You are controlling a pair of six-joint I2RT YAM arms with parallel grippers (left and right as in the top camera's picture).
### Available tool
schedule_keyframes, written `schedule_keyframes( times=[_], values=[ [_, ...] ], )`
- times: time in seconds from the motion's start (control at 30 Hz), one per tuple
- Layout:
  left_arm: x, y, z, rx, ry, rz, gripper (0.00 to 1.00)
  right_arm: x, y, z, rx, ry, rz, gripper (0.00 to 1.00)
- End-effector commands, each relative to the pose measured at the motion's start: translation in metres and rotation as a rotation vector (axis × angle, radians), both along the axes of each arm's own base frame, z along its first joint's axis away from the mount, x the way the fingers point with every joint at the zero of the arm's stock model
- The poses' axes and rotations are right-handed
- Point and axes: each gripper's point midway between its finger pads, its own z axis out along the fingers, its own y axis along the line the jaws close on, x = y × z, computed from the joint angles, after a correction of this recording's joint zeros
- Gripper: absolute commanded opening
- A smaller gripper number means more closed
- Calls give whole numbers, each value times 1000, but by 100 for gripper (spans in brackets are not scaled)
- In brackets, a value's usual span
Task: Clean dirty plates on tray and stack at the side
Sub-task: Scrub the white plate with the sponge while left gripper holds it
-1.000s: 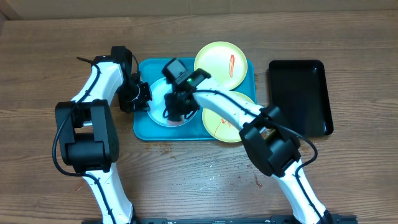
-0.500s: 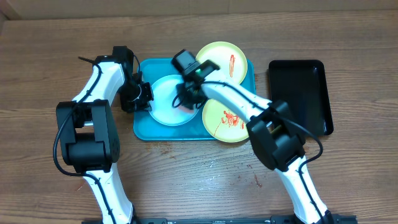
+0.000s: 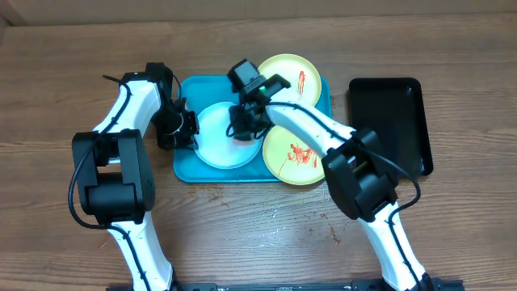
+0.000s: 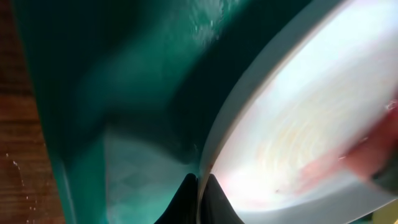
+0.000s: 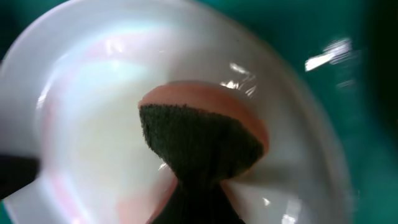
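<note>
Sponge point(image 5: 202, 140) in right hand point(image 3: 243, 128), against plate point(image 5: 93, 118)

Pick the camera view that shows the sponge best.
Right wrist: the sponge is mid-frame, pressed on the light plate. Overhead, the right gripper hides it. Left wrist shows the plate's rim, the tray and a pink blur, maybe the sponge.

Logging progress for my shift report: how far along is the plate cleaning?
Nothing is stacked yet. In hand: the left hand pinches the light blue plate by its rim while the right hand presses a sponge on it. Left: the far yellow-green plate and near yellow-green plate, both smeared red.
</note>
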Motion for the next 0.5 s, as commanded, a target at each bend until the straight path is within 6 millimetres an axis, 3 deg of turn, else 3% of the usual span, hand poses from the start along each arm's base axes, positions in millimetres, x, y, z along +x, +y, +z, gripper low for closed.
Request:
schedule_keyframes(
  times=[0.0, 0.1, 0.23, 0.33, 0.47],
  values=[
    [-3, -7, 1, -42, 7, -51, 4, -35, 36, 1, 56, 64, 96, 4],
    [-10, -7, 2, -44, 36, -54, 4, -55, 40, -1, 39, 111, 124, 4],
    [-16, -7, 3, -46, 60, -57, 4, -64, 35, -3, 11, 142, 127, 4],
    [-14, -7, 3, -45, 53, -56, 4, -53, 28, -3, 12, 131, 103, 4],
    [-12, -6, 2, -37, 43, -57, 4, -21, 2, -5, -18, 89, 4, 4]
  ],
)
